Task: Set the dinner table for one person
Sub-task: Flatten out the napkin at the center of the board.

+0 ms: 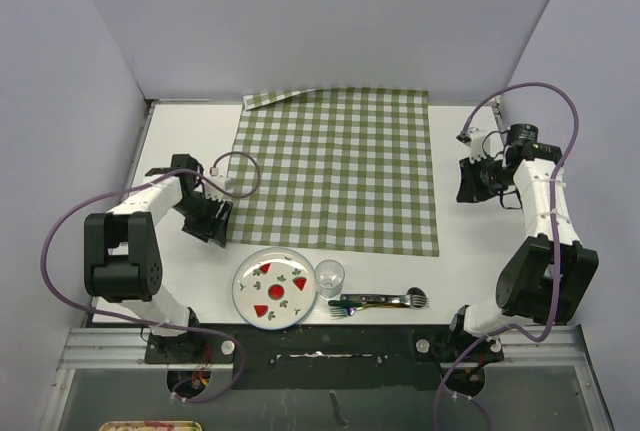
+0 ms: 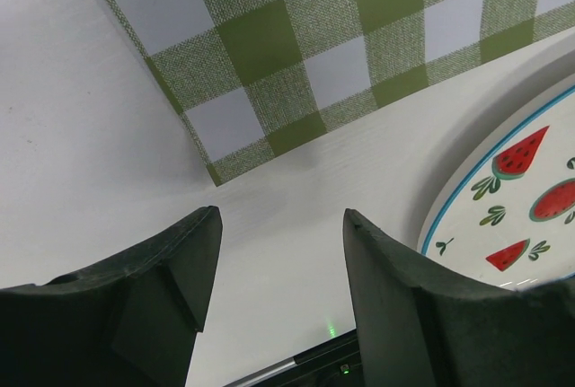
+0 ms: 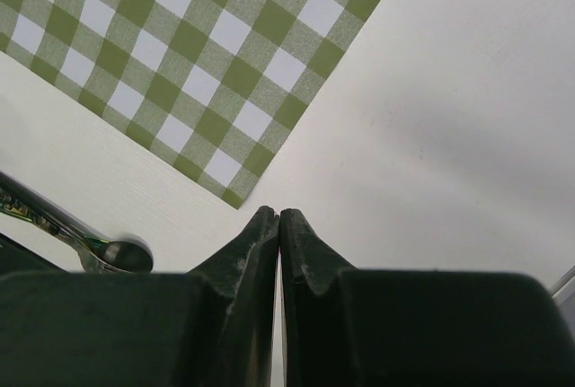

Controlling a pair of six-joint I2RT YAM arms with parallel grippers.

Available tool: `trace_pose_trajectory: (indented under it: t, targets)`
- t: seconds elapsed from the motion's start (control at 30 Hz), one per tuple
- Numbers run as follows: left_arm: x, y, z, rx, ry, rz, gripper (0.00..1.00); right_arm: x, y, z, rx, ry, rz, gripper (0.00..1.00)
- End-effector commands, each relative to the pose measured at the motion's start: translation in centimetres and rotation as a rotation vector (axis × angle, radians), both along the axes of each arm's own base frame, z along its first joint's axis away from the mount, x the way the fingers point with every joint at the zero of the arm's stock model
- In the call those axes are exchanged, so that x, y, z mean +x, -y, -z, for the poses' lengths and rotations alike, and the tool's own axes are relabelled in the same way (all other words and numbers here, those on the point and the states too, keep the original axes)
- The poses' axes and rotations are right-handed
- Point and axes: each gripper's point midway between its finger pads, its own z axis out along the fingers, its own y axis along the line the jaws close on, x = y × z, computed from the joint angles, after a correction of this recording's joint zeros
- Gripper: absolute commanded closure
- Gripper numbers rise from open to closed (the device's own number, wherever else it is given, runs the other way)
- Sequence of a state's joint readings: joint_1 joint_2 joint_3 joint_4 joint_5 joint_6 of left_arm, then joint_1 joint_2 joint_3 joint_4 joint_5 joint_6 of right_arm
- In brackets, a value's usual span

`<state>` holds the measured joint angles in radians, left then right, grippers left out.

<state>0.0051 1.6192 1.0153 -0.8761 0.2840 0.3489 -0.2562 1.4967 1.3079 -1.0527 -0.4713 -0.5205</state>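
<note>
The dinner table (image 1: pixel 190 141) is a white top with a green-and-white checked cloth (image 1: pixel 340 166) spread flat over its middle. Near the front edge lie a watermelon-patterned plate (image 1: pixel 241 288), a small clear glass (image 1: pixel 330 276) and a bundle of cutlery (image 1: pixel 380 301). My left gripper (image 1: pixel 212 226) hovers open over bare table beside the cloth's near-left corner (image 2: pixel 216 176), empty, with the plate (image 2: pixel 503 207) to its right. My right gripper (image 1: pixel 470 183) is shut on nothing, over bare table right of the cloth (image 3: pixel 198 64). A spoon bowl (image 3: pixel 121 254) shows in the right wrist view.
Grey walls close in the back and both sides. A metal rail (image 1: pixel 320 351) runs along the near edge by the arm bases. The cloth's far-left corner (image 1: pixel 262 99) is slightly folded up.
</note>
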Motion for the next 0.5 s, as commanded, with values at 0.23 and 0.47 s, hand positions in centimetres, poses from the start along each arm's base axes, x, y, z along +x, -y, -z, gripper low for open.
trace_pose_trajectory:
  t: [0.23, 0.47]
  targets:
    - [2.3, -0.4, 1.0, -0.014, 0.022, -0.011, 0.45, 0.6, -0.2, -1.2, 0.02, 0.027, -0.007, 0.96]
    - [3.2, -0.4, 1.6, -0.021, 0.023, -0.015, 0.45, 0.9, -0.1, -1.0, 0.021, 0.018, -0.003, 0.97]
